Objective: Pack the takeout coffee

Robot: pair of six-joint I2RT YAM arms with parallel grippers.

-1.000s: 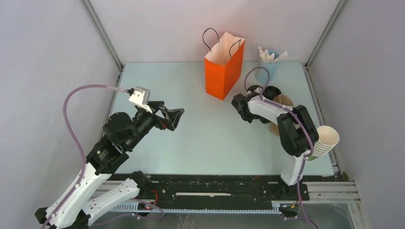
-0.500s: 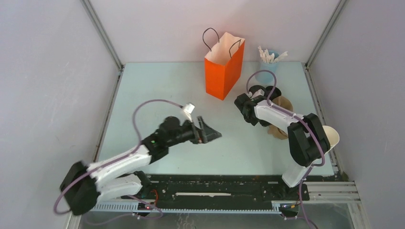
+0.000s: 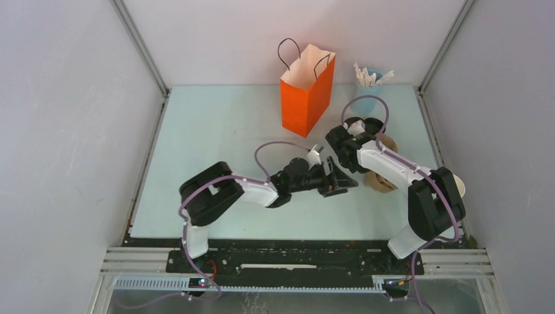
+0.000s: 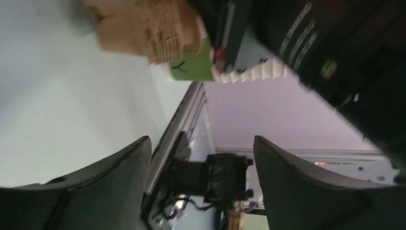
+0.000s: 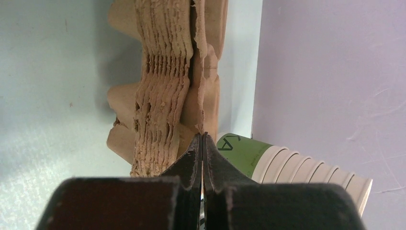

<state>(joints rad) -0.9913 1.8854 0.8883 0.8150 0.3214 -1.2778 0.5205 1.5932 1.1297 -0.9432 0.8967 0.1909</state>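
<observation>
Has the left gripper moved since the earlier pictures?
Yes. The left gripper swung rightward and nearer: from left of the orange bag to in front of it.

The flat-bottomed paper bag (image 3: 304, 104) is bright orange outside and white inside, with thin black cord handles. The table (image 3: 216, 131) is a pale blue-green and the enclosure walls (image 3: 65, 98) are a pale lilac-grey. The paper cup of sticks (image 3: 372, 90) is pale blue, its sticks (image 3: 370, 75) white. The stack of moulded cardboard trays (image 5: 163, 96) is kraft brown, finely ribbed along its layered edges. The nested paper cups (image 5: 249, 155) are olive green with a black printed mark, and their rims (image 5: 316, 175) are off-white in stepped bands. The two arms (image 3: 386, 163) are white and black, trailing purple cables (image 3: 281, 143). The fingers (image 4: 297, 187) of the left gripper (image 4: 201, 143) and of the right gripper (image 5: 203, 139) are matte black
</observation>
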